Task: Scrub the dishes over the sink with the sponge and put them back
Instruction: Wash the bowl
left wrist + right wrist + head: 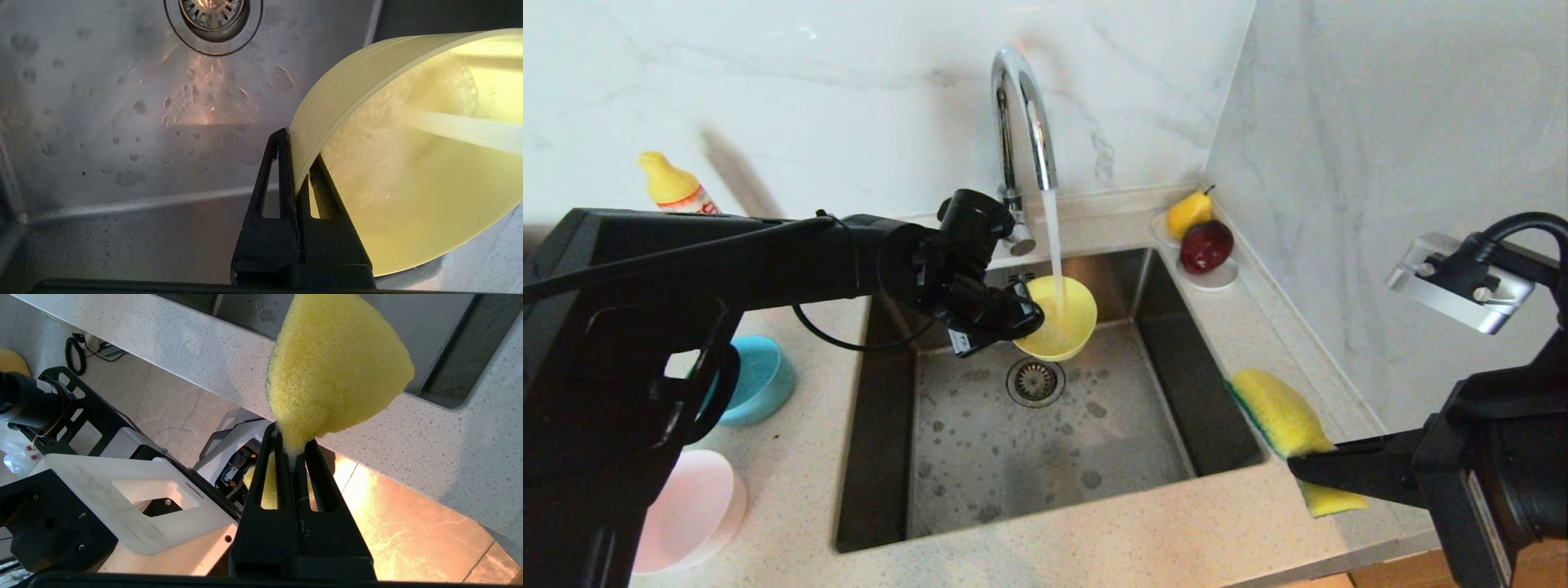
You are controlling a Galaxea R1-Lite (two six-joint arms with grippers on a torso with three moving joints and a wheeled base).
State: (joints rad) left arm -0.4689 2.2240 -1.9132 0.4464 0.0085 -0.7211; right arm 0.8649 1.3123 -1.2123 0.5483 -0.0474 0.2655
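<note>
My left gripper (1023, 317) (295, 155) is shut on the rim of the yellow bowl (1058, 320) (412, 163), holding it tilted above the sink (1045, 457) under the running tap (1023, 114); water pours into the bowl. Over the counter at the sink's right edge, my right gripper (1303, 467) (295, 447) is shut on the narrow end of the yellow sponge (1284, 415) (335, 371), whose green layer shows along one side. A light blue bowl (760, 380) and a pale pink bowl (690, 510) rest on the counter to the left of the sink.
A white saucer (1217, 279) with a yellow pear (1188, 212) and a dark red fruit (1207, 245) stands at the back right corner. A yellow-capped bottle (674, 186) stands at the back left. The drain strainer (1035, 380) (213, 16) lies below the bowl.
</note>
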